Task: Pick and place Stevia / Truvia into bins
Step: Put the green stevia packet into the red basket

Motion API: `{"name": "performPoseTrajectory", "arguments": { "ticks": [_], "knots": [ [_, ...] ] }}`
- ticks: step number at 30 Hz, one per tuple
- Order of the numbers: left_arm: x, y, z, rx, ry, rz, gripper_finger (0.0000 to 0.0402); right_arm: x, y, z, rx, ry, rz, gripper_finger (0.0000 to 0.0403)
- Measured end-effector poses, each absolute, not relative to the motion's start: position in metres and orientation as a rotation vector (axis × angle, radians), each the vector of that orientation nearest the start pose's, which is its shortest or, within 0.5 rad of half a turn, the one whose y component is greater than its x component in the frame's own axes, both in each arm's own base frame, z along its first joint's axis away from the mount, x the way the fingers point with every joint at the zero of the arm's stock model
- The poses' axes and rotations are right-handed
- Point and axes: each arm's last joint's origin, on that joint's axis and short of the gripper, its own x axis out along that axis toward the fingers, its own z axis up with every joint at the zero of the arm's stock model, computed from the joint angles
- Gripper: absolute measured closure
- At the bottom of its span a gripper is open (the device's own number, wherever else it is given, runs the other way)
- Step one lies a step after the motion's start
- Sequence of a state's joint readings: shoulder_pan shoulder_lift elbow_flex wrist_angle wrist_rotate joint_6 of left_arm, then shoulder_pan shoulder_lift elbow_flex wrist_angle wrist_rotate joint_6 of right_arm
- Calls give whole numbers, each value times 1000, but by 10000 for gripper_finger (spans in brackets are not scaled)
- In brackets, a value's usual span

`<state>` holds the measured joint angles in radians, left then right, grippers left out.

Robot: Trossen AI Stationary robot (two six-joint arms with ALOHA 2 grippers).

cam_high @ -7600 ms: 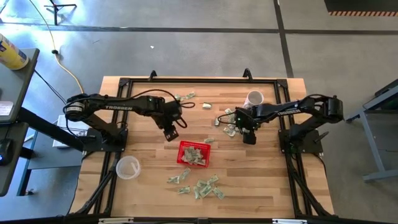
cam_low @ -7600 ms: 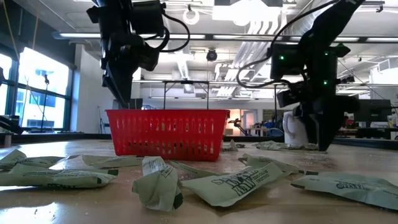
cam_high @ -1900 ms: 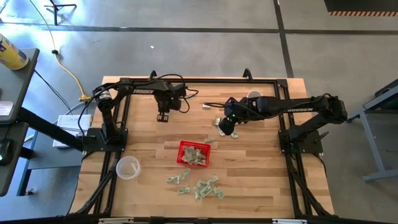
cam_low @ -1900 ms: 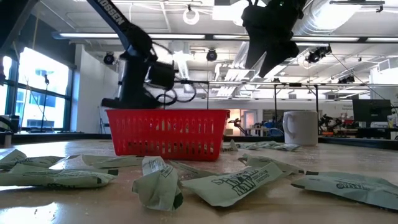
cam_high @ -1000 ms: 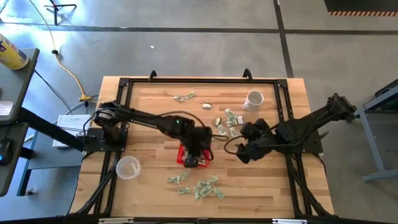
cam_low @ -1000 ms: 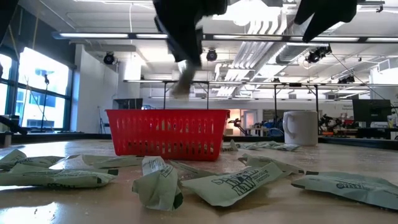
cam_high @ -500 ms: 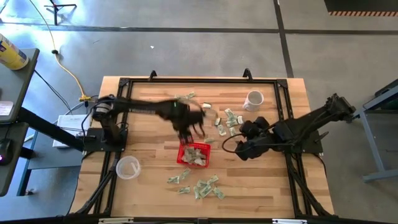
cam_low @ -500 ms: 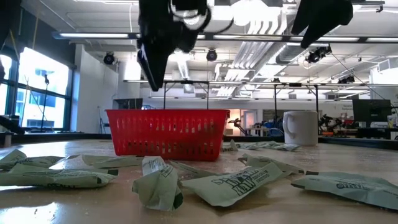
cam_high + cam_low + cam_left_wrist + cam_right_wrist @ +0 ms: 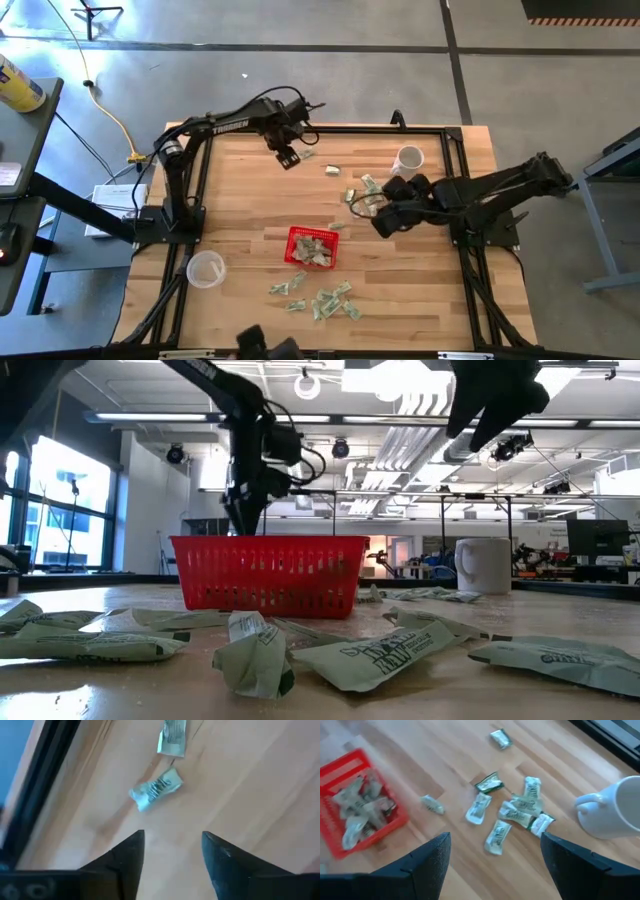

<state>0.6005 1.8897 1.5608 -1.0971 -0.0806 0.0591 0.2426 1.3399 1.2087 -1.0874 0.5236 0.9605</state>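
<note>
Now a reach step: left gripper (image 9: pixel 289 158), jaws apart and empty, hovers over pale green paper sachets (image 9: pixel 156 795) far beyond the red mesh plastic basket (image 9: pixel 313 247). Right gripper (image 9: pixel 492 857), jaws wide and empty, hangs above the sachet cluster beside the basket; next, each must descend and pinch one.

White mug (image 9: pixel 408 159), clear cup (image 9: pixel 205 268).

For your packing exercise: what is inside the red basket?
The basket holds several pale green sachets piled loosely, as the right wrist view also shows. Any underneath the pile, and the basket floor, are covered.
</note>
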Motion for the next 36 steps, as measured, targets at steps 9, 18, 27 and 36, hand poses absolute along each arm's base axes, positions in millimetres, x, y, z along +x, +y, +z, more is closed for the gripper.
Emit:
{"name": "performPoseTrajectory", "arguments": {
  "ticks": [9, 18, 27, 36],
  "knots": [
    [312, 235, 199, -17, 1469, 203, 127, 243, 11, 300, 435, 900, -830, 104],
    [313, 246, 193, 62, 1413, 115, 174, 244, -2, 300, 451, 927, -825, 104],
    [303, 240, 159, 76, 1511, 111, 182, 244, -2, 300, 445, 930, -818, 104],
    [302, 237, 150, 87, 1487, 125, 215, 244, -3, 300, 445, 936, -814, 104]
  ]
}}
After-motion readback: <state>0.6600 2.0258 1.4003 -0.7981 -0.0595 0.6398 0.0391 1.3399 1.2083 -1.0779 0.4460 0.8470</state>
